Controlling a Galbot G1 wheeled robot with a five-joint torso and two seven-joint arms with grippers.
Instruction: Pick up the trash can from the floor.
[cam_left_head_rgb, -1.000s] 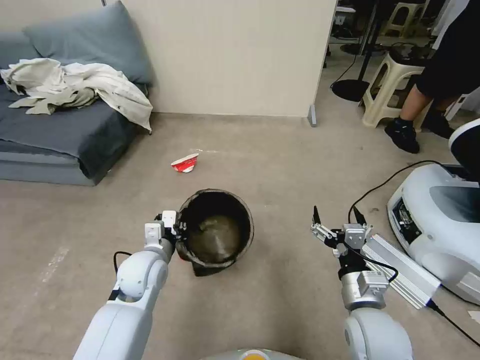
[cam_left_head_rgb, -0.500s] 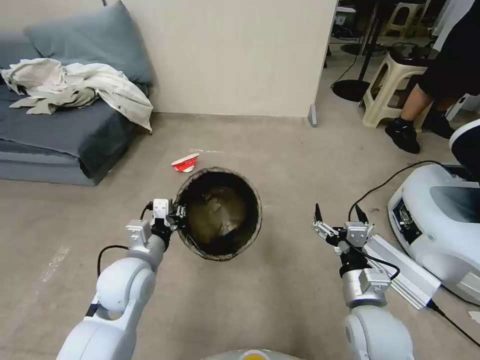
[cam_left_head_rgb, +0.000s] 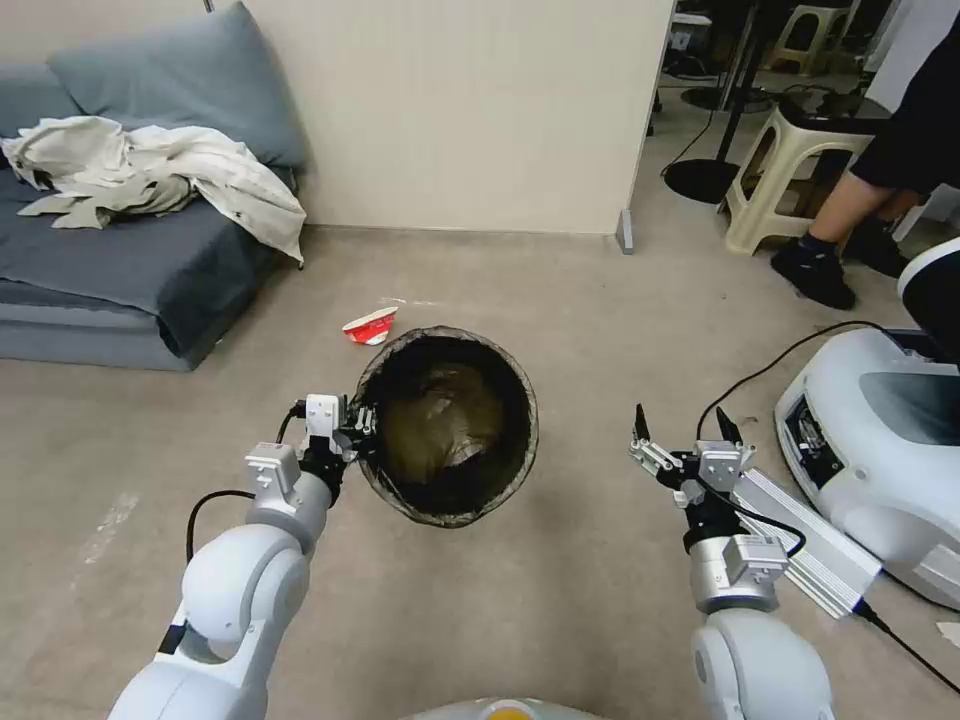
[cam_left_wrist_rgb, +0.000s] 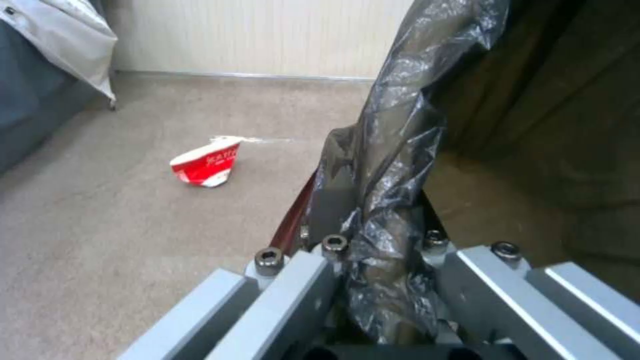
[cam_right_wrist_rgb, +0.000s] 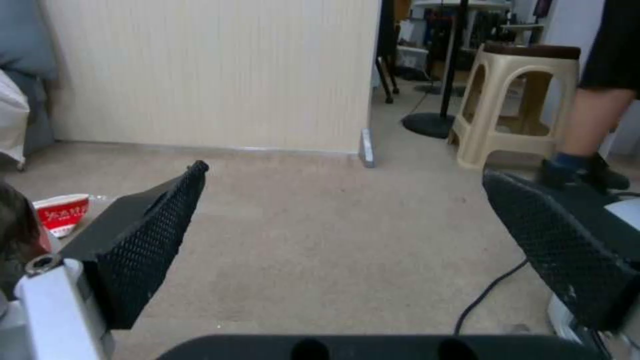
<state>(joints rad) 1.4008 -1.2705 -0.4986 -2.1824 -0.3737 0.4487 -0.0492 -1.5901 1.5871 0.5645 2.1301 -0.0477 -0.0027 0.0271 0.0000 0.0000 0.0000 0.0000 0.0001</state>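
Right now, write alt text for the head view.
The left gripper clamps the rim of the bag-lined trash can, holding it above the floor. The right gripper hangs open and empty to its right; a crushed cup lies beyond.

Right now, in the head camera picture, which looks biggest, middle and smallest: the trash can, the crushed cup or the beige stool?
1. trash can, held up near the camera by the left pincer, so nearness enlarges it
2. beige stool, farther away
3. crushed cup
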